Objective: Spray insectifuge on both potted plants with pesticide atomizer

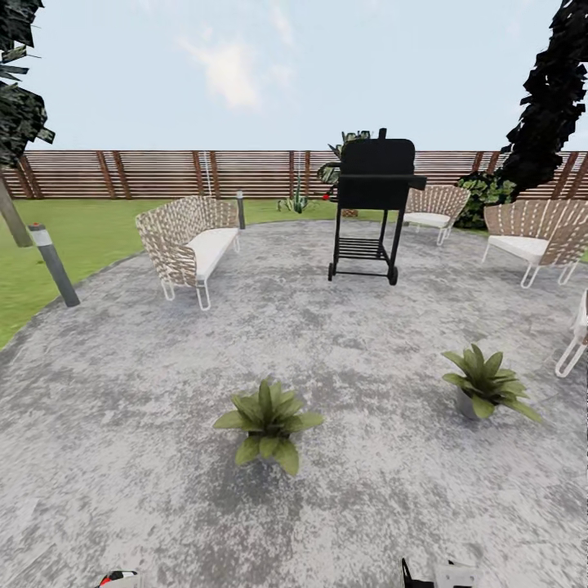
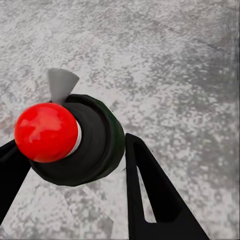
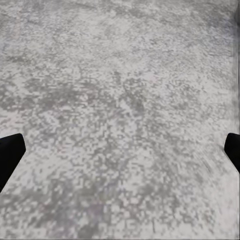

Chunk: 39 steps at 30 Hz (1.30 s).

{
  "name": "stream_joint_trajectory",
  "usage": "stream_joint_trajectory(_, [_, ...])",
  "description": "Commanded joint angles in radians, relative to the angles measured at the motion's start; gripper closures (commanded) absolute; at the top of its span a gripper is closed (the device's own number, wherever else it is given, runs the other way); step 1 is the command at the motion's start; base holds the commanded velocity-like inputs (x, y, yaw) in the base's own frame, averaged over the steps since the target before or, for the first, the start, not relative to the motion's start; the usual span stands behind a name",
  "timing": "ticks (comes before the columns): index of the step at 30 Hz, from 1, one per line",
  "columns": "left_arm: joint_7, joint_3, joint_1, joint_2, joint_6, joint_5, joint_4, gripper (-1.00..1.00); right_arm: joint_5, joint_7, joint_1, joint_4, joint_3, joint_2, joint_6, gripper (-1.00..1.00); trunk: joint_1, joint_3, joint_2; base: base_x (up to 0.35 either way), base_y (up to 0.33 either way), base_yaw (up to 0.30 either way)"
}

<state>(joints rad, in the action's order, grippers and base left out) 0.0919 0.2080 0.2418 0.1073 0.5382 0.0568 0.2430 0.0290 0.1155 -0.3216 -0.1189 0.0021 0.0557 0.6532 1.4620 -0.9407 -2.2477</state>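
Pesticide atomizer (image 2: 75,142) sits clamped between left claw (image 2: 70,165) fingers.

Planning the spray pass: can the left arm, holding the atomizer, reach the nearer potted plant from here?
Probably not yet. The left gripper holds the pesticide atomizer low over bare paving, and the nearer potted plant sits well ahead. Nothing blocks the way.

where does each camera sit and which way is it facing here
Head view: on the robot's head, looking forward and down over the round grey mottled paving at two low green-leaved potted plants, a black barbecue and the brown slatted fence.
Left wrist view: by the left hand, looking down its dark fingers at the dark red-topped atomizer bottle it grips.
Right wrist view: by the open right hand, fingertips at the edges.
Shared: the paving.
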Motion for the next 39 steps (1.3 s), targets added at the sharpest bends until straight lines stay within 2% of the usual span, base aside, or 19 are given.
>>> stream_joint_trajectory(1, [0.006,0.000,0.001,0.000,0.003,0.006,-0.001,1.00,0.003,0.004,-0.001,0.001,0.001,0.000,0.002,-1.00,0.000,-0.001,0.000,0.060,-0.234,0.004])
stream_joint_trajectory(17, [-0.002,-0.006,0.001,0.003,0.002,0.012,0.001,1.00,0.005,0.004,-0.001,-0.001,0.003,0.000,0.001,-1.00,0.000,-0.001,0.000,0.006,-0.045,0.000])
stream_joint_trajectory(22, [-0.014,-0.014,0.007,0.006,-0.002,0.044,0.010,1.00,0.034,0.002,-0.001,-0.007,0.040,0.000,-0.001,-1.00,0.000,-0.001,0.000,0.000,0.000,0.000])
stream_joint_trajectory(26, [-0.099,-0.014,0.011,0.037,-0.005,0.121,0.012,1.00,0.073,0.001,-0.002,-0.057,0.083,0.001,-0.001,-1.00,0.000,-0.001,0.000,0.000,0.000,0.000])
stream_joint_trajectory(28, [-0.177,-0.011,0.013,0.071,-0.007,0.167,0.016,1.00,0.108,-0.003,-0.002,-0.118,0.106,0.006,-0.003,-1.00,0.000,-0.001,0.000,0.000,0.000,0.000])
stream_joint_trajectory(30, [-0.255,-0.011,0.015,0.103,-0.007,0.192,0.023,1.00,0.165,-0.035,-0.002,-0.167,0.128,0.008,-0.004,-1.00,0.000,-0.001,0.000,0.000,0.000,0.000])
stream_joint_trajectory(31, [-0.276,-0.012,0.015,0.109,-0.007,0.196,0.026,1.00,0.183,-0.048,-0.002,-0.177,0.132,0.009,-0.005,-1.00,0.000,-0.001,0.000,0.000,0.000,0.000])
stream_joint_trajectory(32, [-0.321,-0.012,0.016,0.120,-0.007,0.205,0.034,1.00,0.222,-0.081,-0.003,-0.195,0.139,0.009,-0.006,-1.00,0.000,-0.001,0.000,0.000,0.000,0.000])
stream_joint_trajectory(34, [-0.421,-0.015,0.023,0.140,-0.010,0.242,0.061,1.00,0.301,-0.147,-0.004,-0.232,0.145,0.009,-0.007,-1.00,0.000,-0.001,0.000,0.000,0.000,0.000])
stream_joint_trajectory(35, [-0.446,-0.016,0.025,0.145,-0.011,0.257,0.068,1.00,0.318,-0.162,-0.004,-0.243,0.146,0.009,-0.008,-1.00,0.000,-0.001,0.000,0.000,0.000,0.000])
stream_joint_trajectory(37, [-0.545,-0.019,0.041,0.162,-0.019,0.340,0.099,1.00,0.375,-0.209,-0.005,-0.279,0.148,0.009,-0.018,-1.00,0.000,-0.001,0.000,0.000,0.000,0.000])
stream_joint_trajectory(39, [-0.639,-0.020,0.071,0.170,-0.042,0.444,0.120,1.00,0.421,-0.251,-0.006,-0.308,0.149,0.009,-0.053,-1.00,0.000,-0.001,0.000,0.000,0.000,0.000])
